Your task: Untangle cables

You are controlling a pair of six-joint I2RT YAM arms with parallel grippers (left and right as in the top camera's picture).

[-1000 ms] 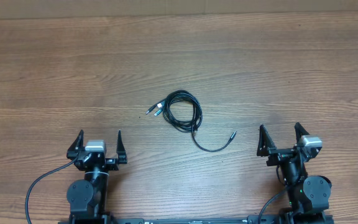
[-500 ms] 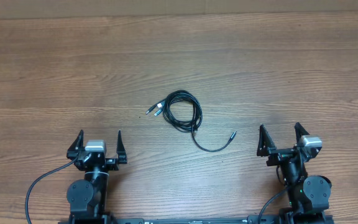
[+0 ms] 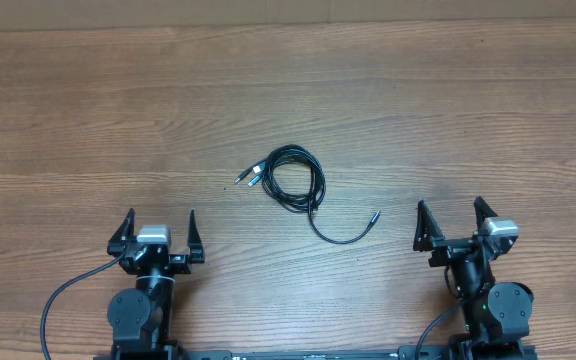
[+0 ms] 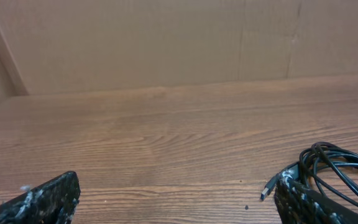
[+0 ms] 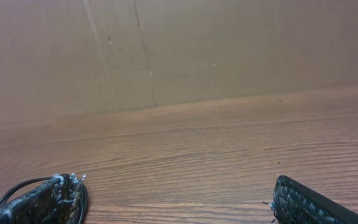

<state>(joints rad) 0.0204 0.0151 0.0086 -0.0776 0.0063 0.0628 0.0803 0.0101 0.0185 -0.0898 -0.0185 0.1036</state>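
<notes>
Plainly, end effectors gaping, empty

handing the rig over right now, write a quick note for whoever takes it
Grippers: left gripper open and empty, held well above the near edge of the brown wooden table. The right gripper is in the same state on its side.
Things: the thin black cords with small plug tips lie in one coiled bundle at mid-table, ahead of and between the grippers, touched by neither. Two plug ends stick out on the bundle's left, and one loose tail curves toward the right gripper.
Done: nothing to see yet; the cords are in one coil.
Left: all of the untangling.
</notes>
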